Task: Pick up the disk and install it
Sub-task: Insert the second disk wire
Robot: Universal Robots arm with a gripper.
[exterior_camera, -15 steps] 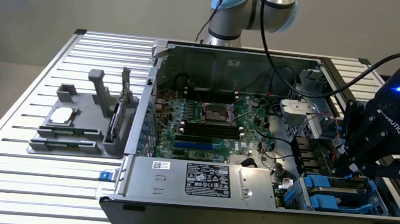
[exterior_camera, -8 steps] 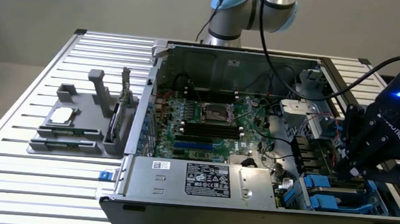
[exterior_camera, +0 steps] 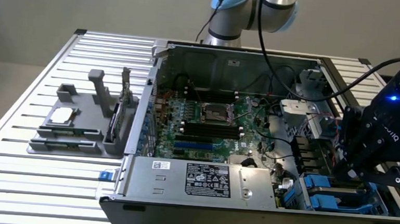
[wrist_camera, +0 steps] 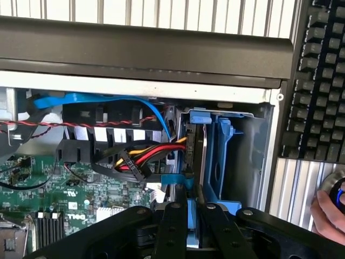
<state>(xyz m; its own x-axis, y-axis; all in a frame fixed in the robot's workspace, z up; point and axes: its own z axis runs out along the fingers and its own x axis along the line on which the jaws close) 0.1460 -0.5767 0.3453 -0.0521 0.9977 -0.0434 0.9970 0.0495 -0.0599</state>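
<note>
The disk [wrist_camera: 195, 156] stands on edge in the blue drive bay [wrist_camera: 226, 162] at the corner of the open computer case, its thin blue frame showing along its end. My gripper [wrist_camera: 193, 208] straddles the disk's near edge, one black finger [wrist_camera: 172, 226] on each side, shut on it. In the exterior view my gripper [exterior_camera: 352, 171] hangs over the blue bays [exterior_camera: 320, 192] at the case's front corner, on the exterior view's right, and hides the disk there.
Red, yellow and black cables [wrist_camera: 140, 159] and a blue ribbon cable [wrist_camera: 108, 100] run close beside the bay. The motherboard [exterior_camera: 206, 123] and the power-supply box [exterior_camera: 210, 180] fill the case. A grey fixture [exterior_camera: 81, 120] sits on the exterior view's left. A keyboard [wrist_camera: 321, 81] and a hand [wrist_camera: 326, 213] lie outside the case.
</note>
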